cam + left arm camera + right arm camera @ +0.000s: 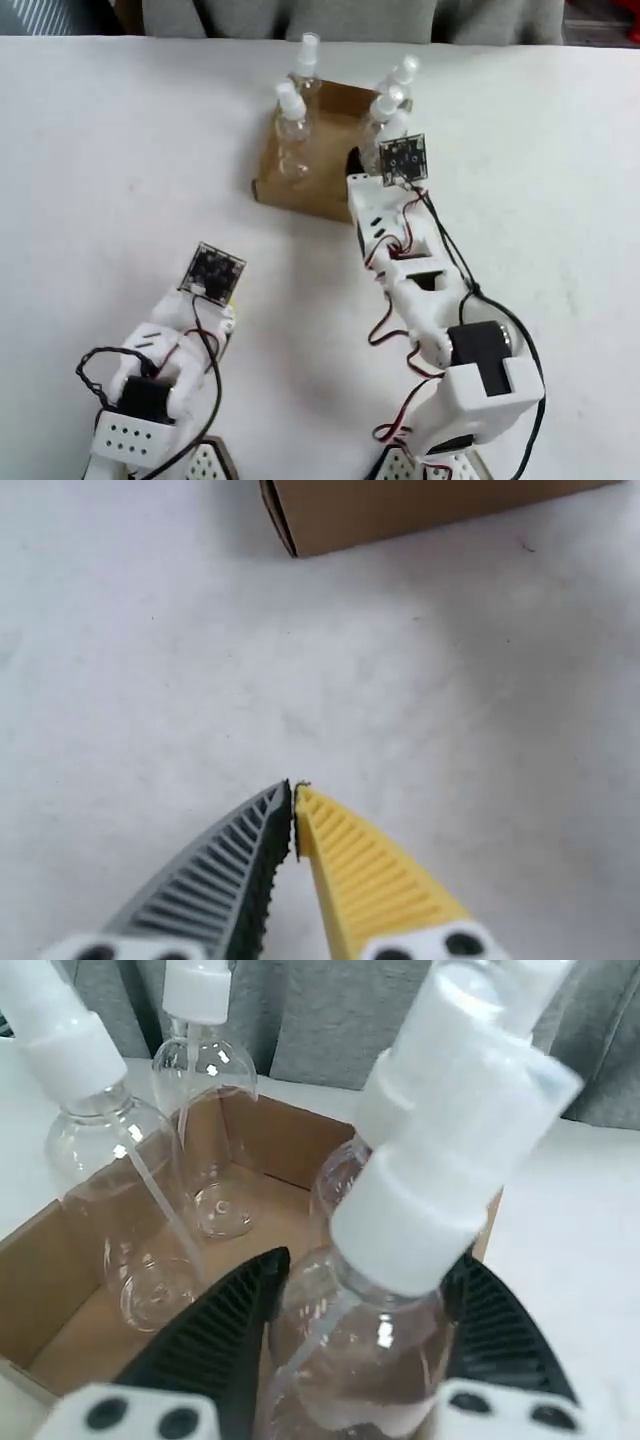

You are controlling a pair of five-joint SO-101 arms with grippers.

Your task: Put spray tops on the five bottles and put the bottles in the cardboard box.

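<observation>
The cardboard box (268,172) lies at the table's far middle, with clear bottles standing in it, each with a white spray top. One bottle (370,1360) with its spray top (440,1160) sits between the black fingers (215,1335) of my right gripper (370,1260), which is shut on it over the box's right side (362,165). Other bottles stand at the box's left (105,1160) and far side (205,1070). My left gripper (293,792) is shut and empty, low over bare table short of the box corner (400,510).
White table surface spreads all around the box. The left arm (160,360) is folded back near the front edge, the right arm (430,300) stretches toward the box. A grey curtain hangs behind the table.
</observation>
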